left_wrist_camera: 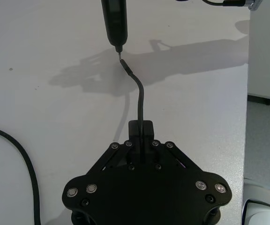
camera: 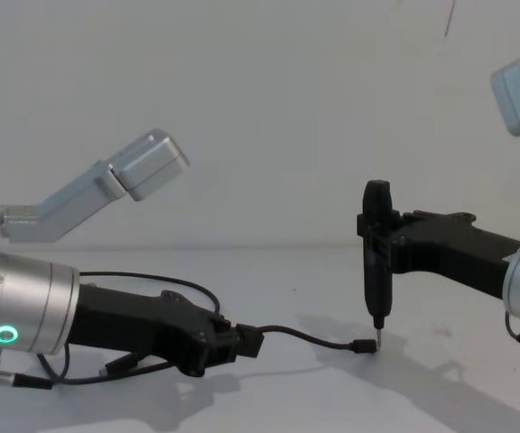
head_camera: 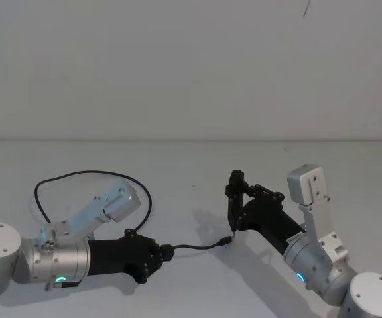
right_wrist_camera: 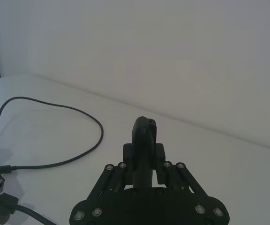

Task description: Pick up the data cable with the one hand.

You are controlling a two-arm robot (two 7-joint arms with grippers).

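Left tool (head_camera: 166,252) is closed on the data cable (head_camera: 197,248), gripping it near one end; a short free stretch runs out from the fingertips and ends in a small plug (camera: 363,346) sitting at or just off the surface (head_camera: 191,179). The left wrist view confirms it: the cord comes straight out between the closed fingers (left_wrist_camera: 140,129).

Behind the grip, the rest of the cable trails back past the left arm in a wide loose loop (head_camera: 78,175) lying flat on the surface. Second plug end lies near the left arm's body in the chest view (camera: 111,370).

Right tool (camera: 376,338) holds a slim black upright piece, its pale tip pointing down just beside the cable's free plug; can't tell if they touch. Whether the right tool's fingers are clamped on that piece or it is part of the tool itself, I can't tell.

Progress, as I read it: grasp is done, lift is not. Left tool sits low, close to the surface, and most of the cable is on it. What's left is raising the left arm so the cord clears. Risk: a long slack loop will drag, and a grip this close to the end could slip.
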